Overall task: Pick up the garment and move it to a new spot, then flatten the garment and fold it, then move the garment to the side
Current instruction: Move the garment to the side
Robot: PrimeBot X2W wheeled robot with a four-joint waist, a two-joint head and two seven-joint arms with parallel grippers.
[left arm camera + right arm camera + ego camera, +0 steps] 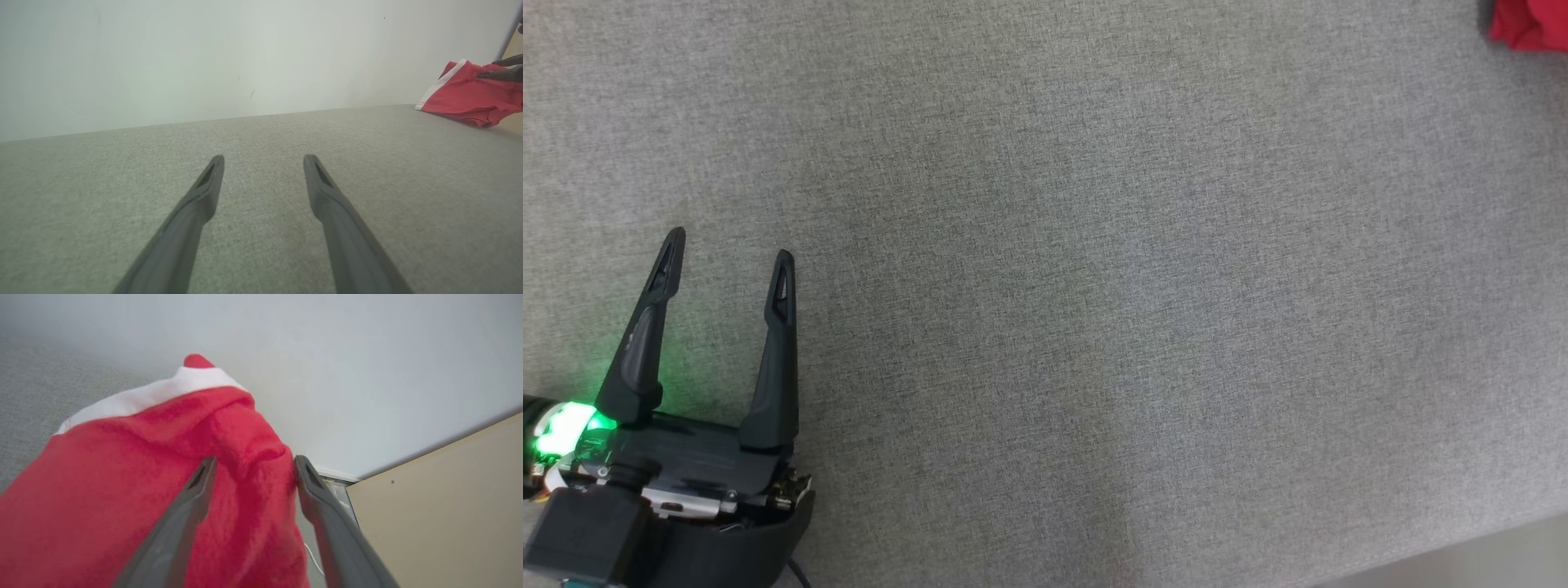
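The right gripper [251, 467] had its two fingers parted and released, straddling a raised hump of the red garment [122, 490]. One finger touched the hump's edge, the other lay across the cloth, and nothing was pinched between them. A white band [151, 396] ran along one hem of the garment. The garment lay bunched on the grey fabric-covered table [1094, 286], at the table's far right. Behind the table rose a pale wall [367, 355]. Off the table's right end stood a beige panel [449, 506], with a thin white cable [312, 555] low beside it. Over the table's near left the left gripper [731, 245] hung with fingers spread wide and empty above bare table, a green light [572, 425] glowing at its base
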